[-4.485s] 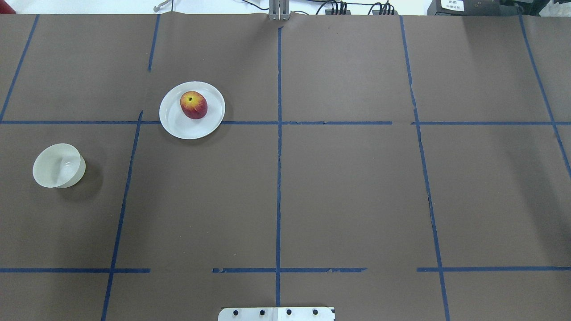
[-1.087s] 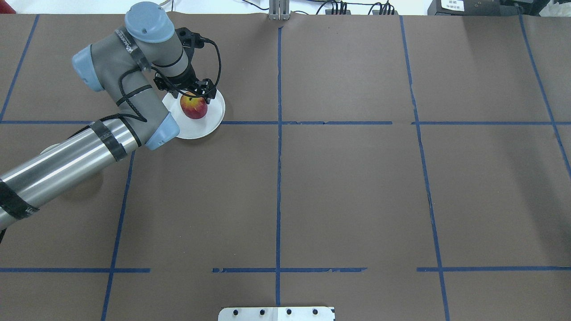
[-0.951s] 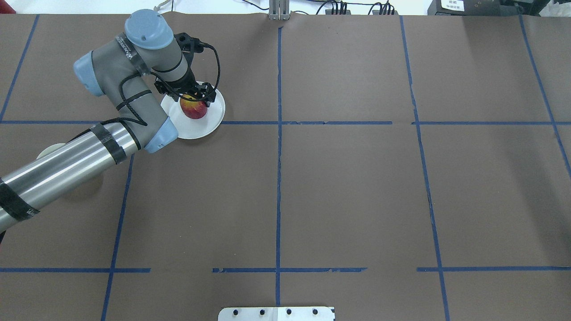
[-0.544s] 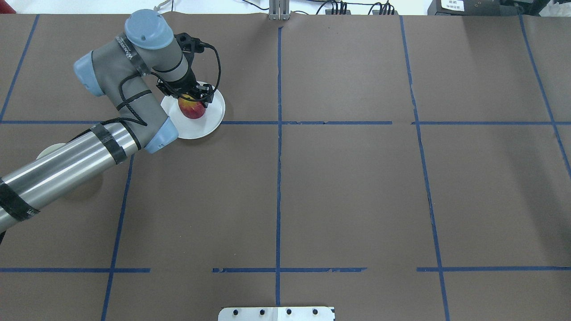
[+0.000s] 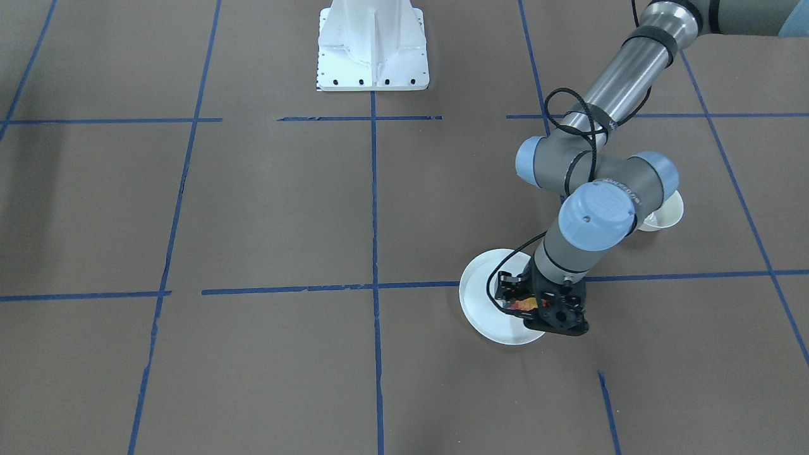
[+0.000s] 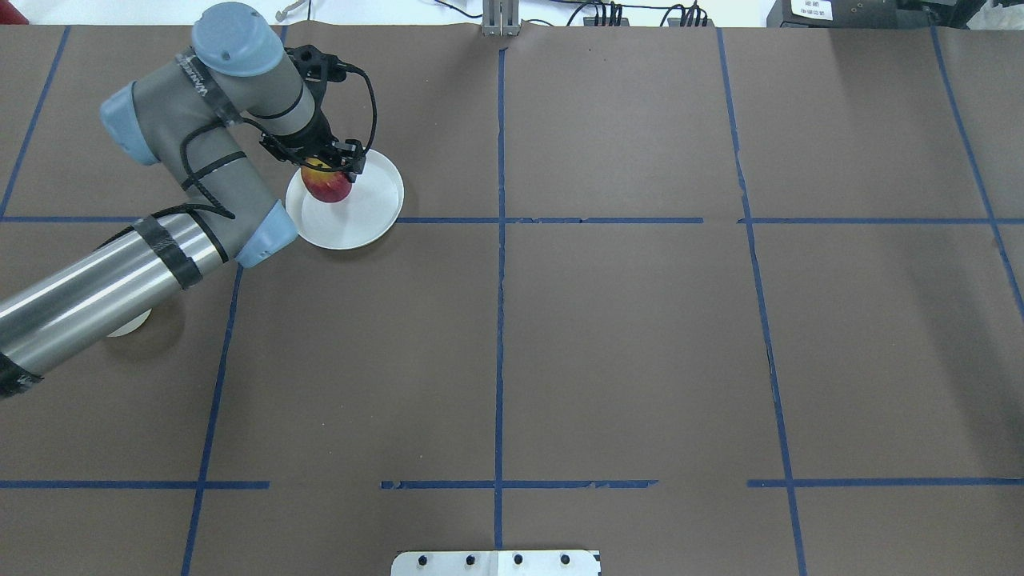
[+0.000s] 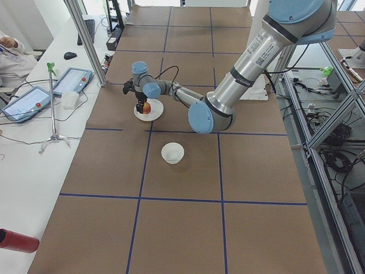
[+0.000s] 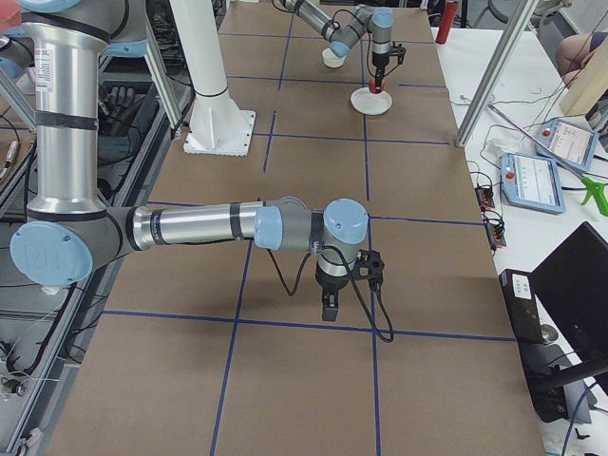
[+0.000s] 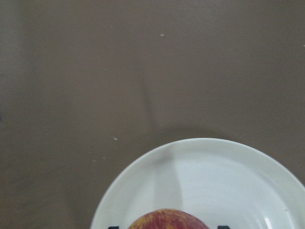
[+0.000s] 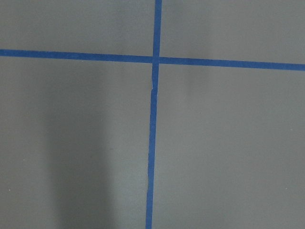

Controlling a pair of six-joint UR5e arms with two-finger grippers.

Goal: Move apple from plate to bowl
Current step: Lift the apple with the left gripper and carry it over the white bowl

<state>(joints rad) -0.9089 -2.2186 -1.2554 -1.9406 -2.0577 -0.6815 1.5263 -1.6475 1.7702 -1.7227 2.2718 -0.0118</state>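
My left gripper is shut on the red-and-yellow apple and holds it just above the left part of the white plate. The front view shows the gripper, a sliver of the apple and the plate. In the left wrist view the apple's top sits above the plate. The cream bowl stands apart from the plate, largely hidden under my left arm in the overhead view. My right gripper hangs over bare table far away; I cannot tell whether it is open or shut.
Brown paper with blue tape lines covers the table. The robot's white base stands at the near edge. An operator's desk with tablets lies beyond the far edge.
My left gripper closed on the apple, and it has now risen and shifted left with the apple, from the plate's middle to over its left part.
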